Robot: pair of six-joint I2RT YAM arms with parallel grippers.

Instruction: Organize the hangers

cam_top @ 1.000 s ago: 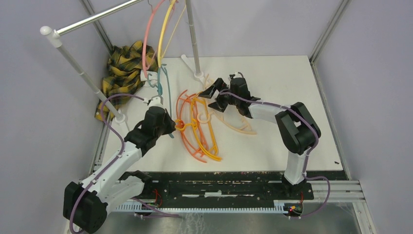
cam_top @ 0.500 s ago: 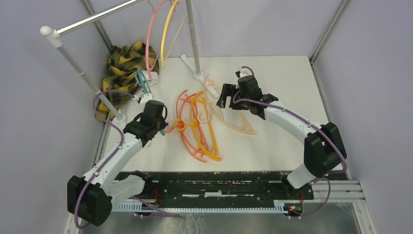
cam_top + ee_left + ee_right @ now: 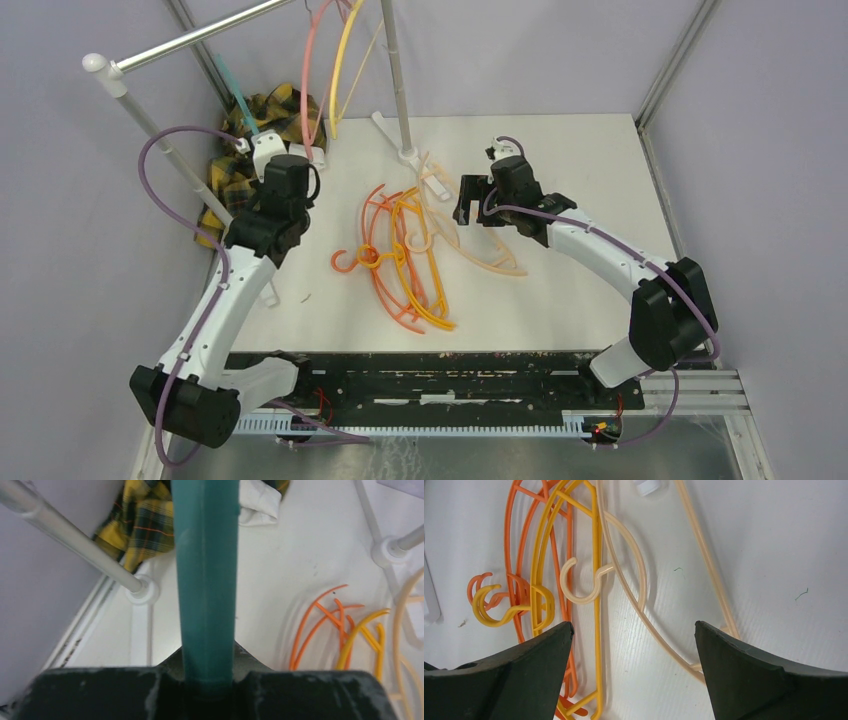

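A teal hanger [image 3: 233, 97] is held up off the desk [image 3: 570, 170] at the far left, near the rack's left pole [image 3: 160, 140]. Its visible length slants up and to the left from the left end effector [image 3: 262, 150]. In the left wrist view it is seen running straight away from the fingers, which are clamped on it. Behind it a plaid cloth [image 3: 145, 525] is bunched in the desk's corner.

At mid-desk, orange hangers [image 3: 373, 230] and a yellow hanger [image 3: 432, 295] are stacked flat, long axes laid near to far and hooks turned left. A peach hanger [image 3: 490, 262] is laid just beside them on the right, slanted from far left to near right, its hook resting against the yellow one.

The right end effector [image 3: 470, 205] is held above the peach hanger with its fingers spread wide, and nothing is gripped or touched.

Two hung hangers [image 3: 308, 80], one pink and one yellow, are suspended from the rack at the far edge, their arms pointing down
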